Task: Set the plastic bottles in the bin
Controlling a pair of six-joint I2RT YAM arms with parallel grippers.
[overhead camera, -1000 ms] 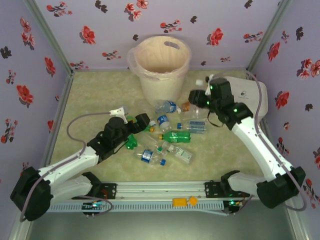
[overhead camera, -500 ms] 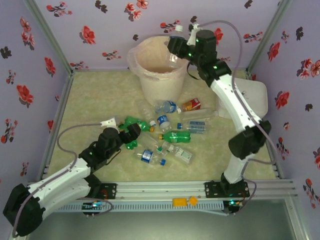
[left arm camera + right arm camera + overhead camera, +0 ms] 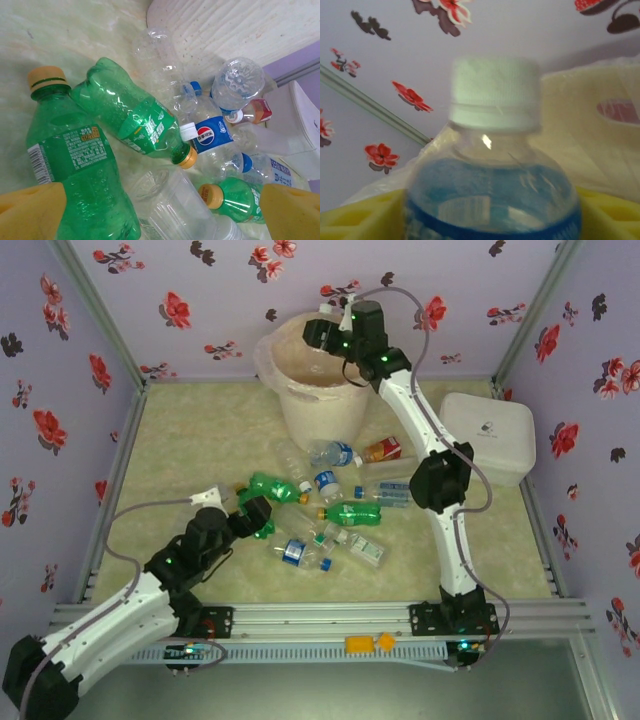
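Observation:
The cream bin [image 3: 318,405] stands at the back centre. My right gripper [image 3: 322,333] hangs over its rim, opening around a clear plastic bottle [image 3: 495,165] with a white cap and blue label; the bin's liner and handle slot [image 3: 620,107] lie behind it. The other plastic bottles are heaped in front of the bin: green ones [image 3: 275,487] [image 3: 352,513], clear blue-labelled ones [image 3: 328,483] and an orange-red one [image 3: 383,449]. My left gripper [image 3: 255,515] is open at the heap's left edge, its yellow fingers [image 3: 30,210] wide apart around a green bottle [image 3: 75,165] and a clear one [image 3: 170,205].
A white rounded box [image 3: 487,435] sits at the right, beside the heap. Floral walls close the back and both sides. The metal rail [image 3: 330,620] runs along the near edge. Bare tabletop [image 3: 190,430] lies left of the bin.
My right arm lifted a bottle from the heap and swung left, ending over the bin's rim. My left gripper drew back towards the near left.

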